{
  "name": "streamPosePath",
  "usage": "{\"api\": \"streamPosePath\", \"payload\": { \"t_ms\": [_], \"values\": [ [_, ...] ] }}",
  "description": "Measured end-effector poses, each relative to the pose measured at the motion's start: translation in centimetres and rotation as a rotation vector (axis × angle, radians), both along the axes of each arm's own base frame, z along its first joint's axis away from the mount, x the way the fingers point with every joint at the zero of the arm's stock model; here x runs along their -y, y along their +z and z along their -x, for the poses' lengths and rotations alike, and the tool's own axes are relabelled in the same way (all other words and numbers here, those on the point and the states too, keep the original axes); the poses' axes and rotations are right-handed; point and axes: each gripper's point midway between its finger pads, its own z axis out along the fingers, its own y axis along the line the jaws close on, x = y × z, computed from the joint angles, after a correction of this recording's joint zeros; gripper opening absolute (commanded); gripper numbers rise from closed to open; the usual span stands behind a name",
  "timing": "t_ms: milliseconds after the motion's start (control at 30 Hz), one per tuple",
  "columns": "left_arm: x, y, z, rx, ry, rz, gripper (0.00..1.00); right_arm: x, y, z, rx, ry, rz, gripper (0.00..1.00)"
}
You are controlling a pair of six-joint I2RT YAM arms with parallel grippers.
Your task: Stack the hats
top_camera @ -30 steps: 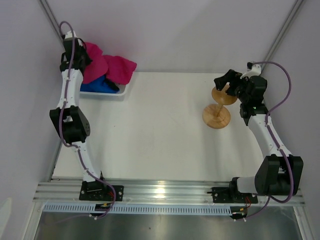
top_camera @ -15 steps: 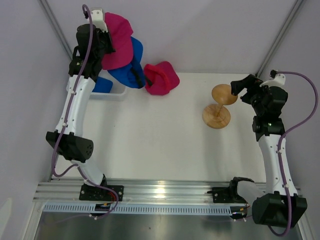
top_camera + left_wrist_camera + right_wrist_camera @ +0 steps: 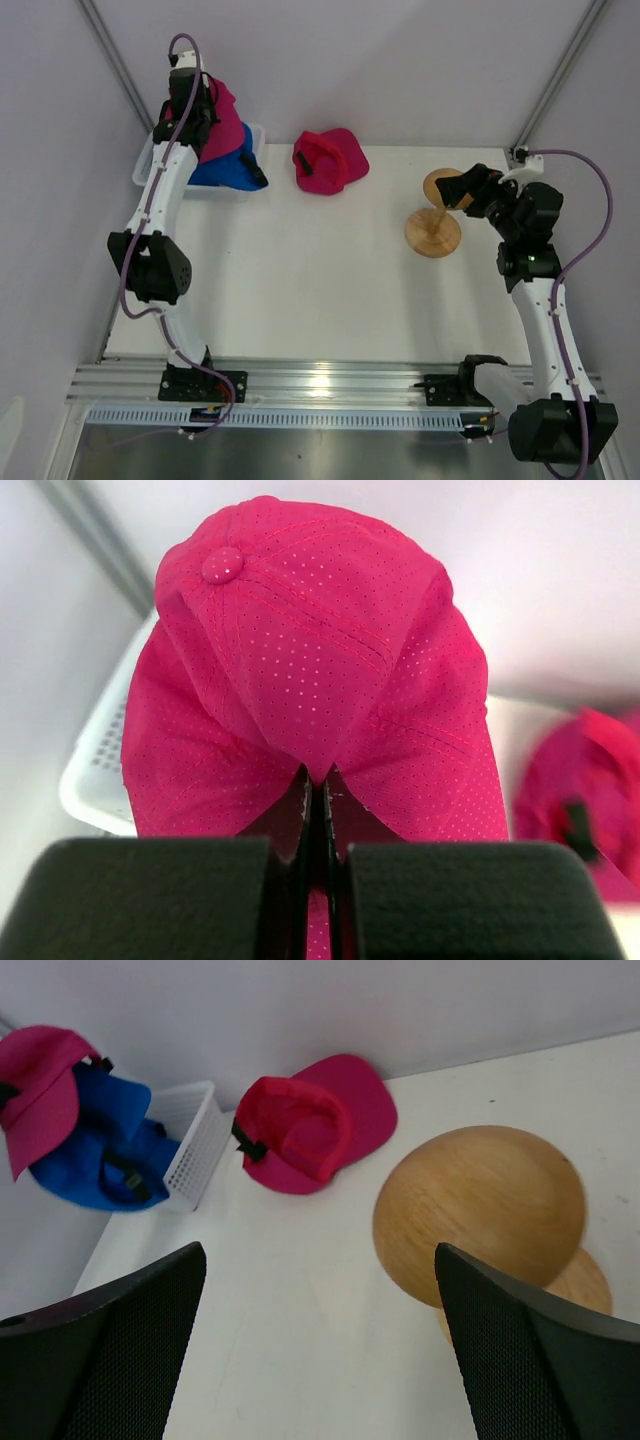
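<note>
left pincer [image 3: 318, 820]: raised at the far left, above the basket; its two black fingers are pressed together with only a thin seam between them, pinching a fold of pink cloth.
held cap: a magenta-pink perforated fabric baseball cap [image 3: 320, 640] hangs from the left pincer, crown and top button turned toward the wrist camera, clear of the table.
blue caps: royal blue fabric caps [image 3: 95, 1135] lie bunched below and beside the held cap, spilling over the near side of the basket with a black strap showing; whether they touch the held cap cannot be told, nor where one blue cap ends and the next begins.
basket: a white mesh plastic basket [image 3: 190, 1135] sits in the far left corner of the table.
second pink cap: a magenta-pink fabric cap with a curved brim [image 3: 330, 160] lies on the white table [image 3: 320, 300] at the far edge, right of the basket and well left of the stand, hollow side up, its black strap showing.
stand: a round wooden stand with a domed top [image 3: 480, 1210] stands at the far right.
right pincer [image 3: 318, 1290]: spread wide and holding nothing, hovering just beside the dome of the stand on its right, facing left.
</note>
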Motion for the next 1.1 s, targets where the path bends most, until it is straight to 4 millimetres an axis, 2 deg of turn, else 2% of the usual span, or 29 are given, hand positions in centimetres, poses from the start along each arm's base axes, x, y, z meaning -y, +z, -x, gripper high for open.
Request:
{"api": "streamPosePath", "payload": {
  "t_ms": [33, 67, 133, 167, 200, 300, 367, 400, 467, 567, 633, 733, 800, 867, 900, 933, 1100],
  "values": [
    [-1.2, -0.6, -0.8, -0.005, 0.037, 0.002, 0.01, -0.9, -0.2, -0.1, -0.001, 0.031, 0.005, 0.99],
    [-2.4, -1.1, -1.7, -0.006, 0.069, 0.009, 0.13, -1.7, -0.5, -0.2, -0.005, 0.058, 0.01, 1.0],
    [-4.9, -2.1, -3.1, -0.01, 0.119, 0.022, 0.48, -3.8, -1.5, -0.5, -0.024, 0.124, 0.032, 0.99],
    [-6.3, -2.6, -3.6, -0.012, 0.143, 0.031, 0.84, -4.7, -2.1, -0.7, -0.039, 0.148, 0.04, 0.99],
    [-7.3, -3.0, -4.0, -0.016, 0.159, 0.034, 0.98, -5.3, -2.7, -0.9, -0.053, 0.167, 0.048, 0.99],
    [-10.1, -3.6, -4.1, -0.021, 0.216, 0.043, 0.99, -5.7, -3.8, -1.8, -0.083, 0.181, 0.063, 0.99],
    [-10.3, -3.2, -3.9, -0.021, 0.219, 0.048, 0.99, -5.7, -4.1, -2.4, -0.092, 0.177, 0.072, 0.99],
    [-9.8, -2.7, -4.0, -0.01, 0.2, 0.061, 1.0, -5.6, -4.2, -2.6, -0.093, 0.176, 0.077, 0.99],
    [-8.2, -1.7, -4.1, 0.01, 0.141, 0.096, 1.0, -5.7, -4.2, -3.0, -0.089, 0.178, 0.082, 0.99],
    [-3.3, 0.3, -3.8, 0.036, -0.014, 0.15, 0.99, -5.9, -4.3, -3.5, -0.085, 0.183, 0.088, 0.99],
    [1.2, 1.6, -3.5, 0.052, -0.116, 0.159, 0.99, -5.9, -4.3, -3.7, -0.085, 0.182, 0.094, 0.99],
    [10.4, 2.5, -2.4, 0.062, -0.288, 0.16, 1.0, -5.5, -4.3, -3.9, -0.08, 0.16, 0.11, 0.99],
    [16.6, 1.9, -1.7, 0.046, -0.393, 0.174, 0.99, -4.9, -4.2, -4.1, -0.082, 0.127, 0.126, 0.99],
    [21.4, 0.7, -1.4, 0.026, -0.468, 0.206, 0.99, -4.0, -4.2, -3.9, -0.089, 0.08, 0.145, 0.99],
    [22.6, -0.1, -1.4, 0.008, -0.483, 0.22, 1.0, -3.6, -4.1, -3.9, -0.089, 0.058, 0.153, 0.99],
    [23.7, -2.2, -1.6, -0.036, -0.486, 0.243, 1.0, -2.8, -3.8, -3.6, -0.087, 0.015, 0.166, 0.99],
    [23.0, -9.0, -3.5, -0.144, -0.362, 0.272, 0.99, -1.1, -1.8, -2.4, -0.023, -0.072, 0.191, 1.0]
  ]
}}
